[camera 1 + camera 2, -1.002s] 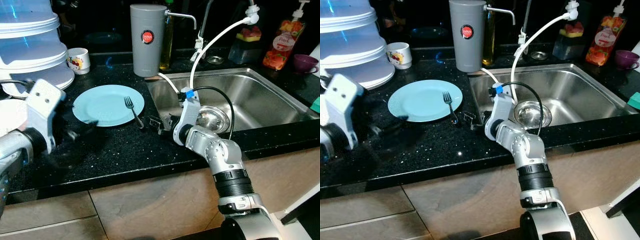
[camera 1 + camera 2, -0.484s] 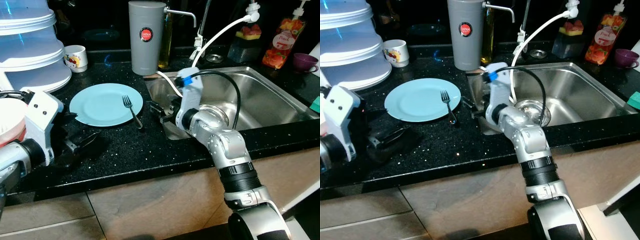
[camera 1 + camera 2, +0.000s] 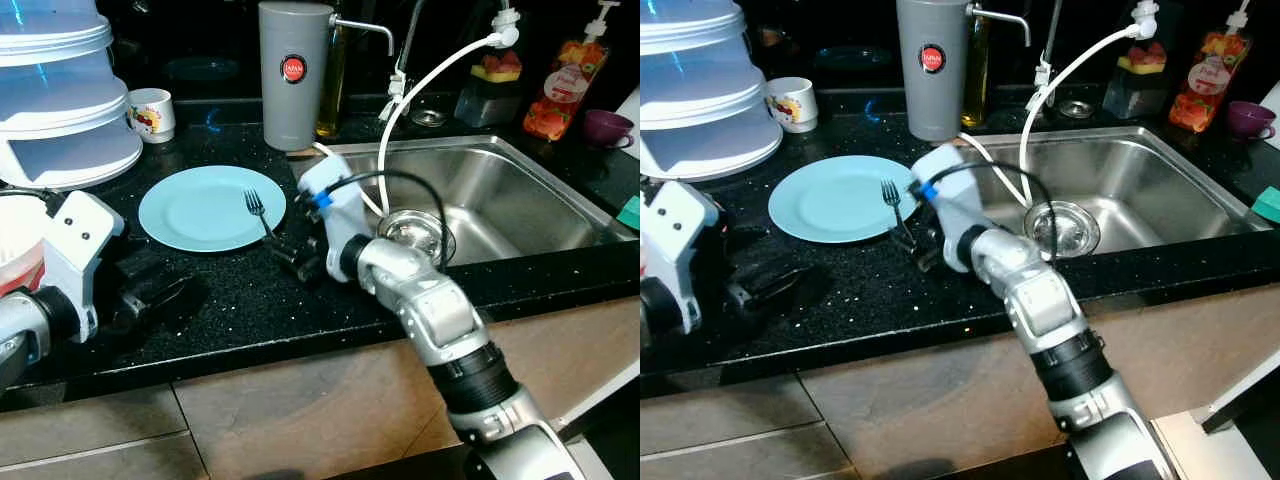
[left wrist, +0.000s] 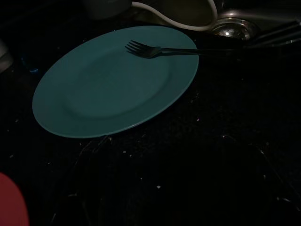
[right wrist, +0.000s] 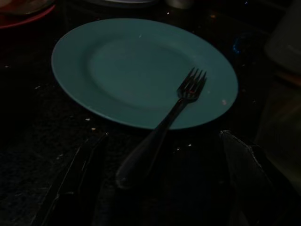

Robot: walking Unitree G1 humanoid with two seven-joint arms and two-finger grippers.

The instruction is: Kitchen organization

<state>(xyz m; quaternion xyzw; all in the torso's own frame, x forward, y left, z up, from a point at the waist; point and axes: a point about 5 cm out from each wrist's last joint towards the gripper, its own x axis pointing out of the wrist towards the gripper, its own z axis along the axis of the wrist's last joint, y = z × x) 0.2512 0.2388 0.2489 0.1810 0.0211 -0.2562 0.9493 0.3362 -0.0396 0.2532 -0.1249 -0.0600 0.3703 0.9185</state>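
Note:
A light blue plate (image 3: 205,210) lies on the black counter (image 3: 240,310). A metal fork (image 3: 262,217) rests with its tines on the plate's right rim and its handle on the counter. My right gripper (image 3: 288,256) sits low on the counter at the end of the fork handle. In the right wrist view its black fingers (image 5: 77,181) stand open on either side of the fork (image 5: 157,136), not touching it. My left gripper (image 3: 155,293) lies on the counter to the near left of the plate (image 4: 113,80), open and holding nothing.
A steel sink (image 3: 520,180) with a round strainer (image 3: 412,228) lies to the right, and a white hose (image 3: 420,85) hangs over it. A grey jug (image 3: 294,75), a mug (image 3: 152,115) and stacked white containers (image 3: 60,100) stand behind the plate. A red-rimmed bowl (image 3: 18,255) is at far left.
My right arm has swung left from the sink's edge, and its gripper now sits at the fork's handle end. The left gripper has barely moved.

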